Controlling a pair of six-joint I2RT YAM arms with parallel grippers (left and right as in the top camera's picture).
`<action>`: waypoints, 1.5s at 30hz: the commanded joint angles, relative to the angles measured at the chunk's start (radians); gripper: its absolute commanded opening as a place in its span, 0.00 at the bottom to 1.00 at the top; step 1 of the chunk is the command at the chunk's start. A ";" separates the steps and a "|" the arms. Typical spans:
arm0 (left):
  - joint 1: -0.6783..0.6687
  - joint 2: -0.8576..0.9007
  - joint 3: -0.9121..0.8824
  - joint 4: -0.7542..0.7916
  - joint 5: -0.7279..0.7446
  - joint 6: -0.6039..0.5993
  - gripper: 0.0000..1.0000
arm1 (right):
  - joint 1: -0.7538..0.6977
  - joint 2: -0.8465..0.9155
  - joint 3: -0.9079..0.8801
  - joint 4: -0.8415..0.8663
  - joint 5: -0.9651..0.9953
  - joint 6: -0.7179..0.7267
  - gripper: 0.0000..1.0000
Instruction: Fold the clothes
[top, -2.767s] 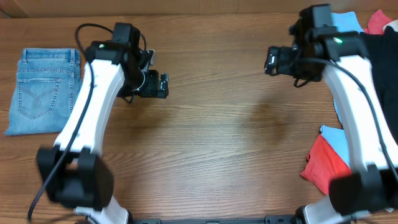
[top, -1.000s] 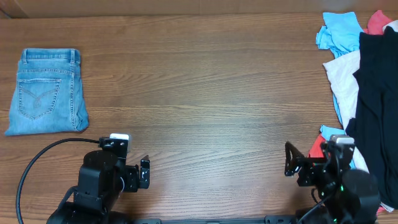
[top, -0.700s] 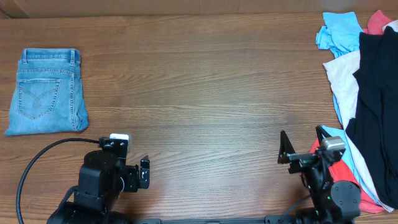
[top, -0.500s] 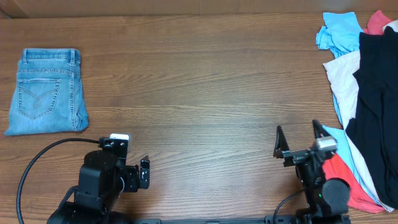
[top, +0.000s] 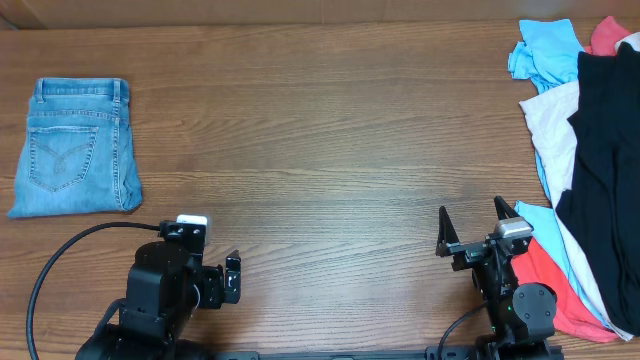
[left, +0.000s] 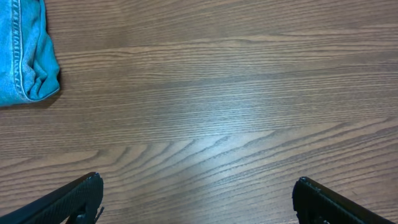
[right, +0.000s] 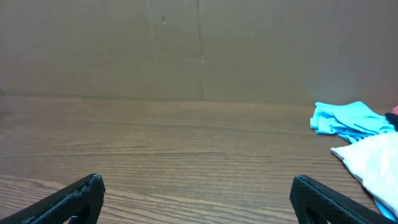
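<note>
The light blue denim jeans (top: 72, 147) lie folded in a neat rectangle at the far left of the table, back pocket up. A corner of them shows in the left wrist view (left: 25, 56) at the top left. My left gripper (left: 196, 193) is open and empty at the table's front left, well apart from the jeans; in the overhead view it sits low by its base (top: 232, 278). My right gripper (right: 196, 190) is open and empty at the front right, also visible in the overhead view (top: 470, 225).
A pile of garments lies along the right edge: sky-blue (top: 545, 45), white (top: 550, 120), black (top: 605, 150) and red (top: 550, 285). The sky-blue and white ones show in the right wrist view (right: 345, 118). A cardboard wall (right: 186, 50) stands at the back.
Both arms have drawn back from over the table to the front edge. The right gripper has shifted toward the front and stayed open. The jeans have not moved.
</note>
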 joint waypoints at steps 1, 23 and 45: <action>0.000 0.000 -0.002 0.003 -0.008 -0.009 1.00 | 0.003 -0.007 -0.007 0.006 -0.001 -0.004 1.00; 0.252 -0.153 -0.143 0.090 0.055 0.002 1.00 | 0.003 -0.007 -0.007 0.006 -0.001 -0.004 1.00; 0.267 -0.541 -0.766 0.999 0.080 0.020 1.00 | 0.003 -0.007 -0.007 0.006 -0.001 -0.004 1.00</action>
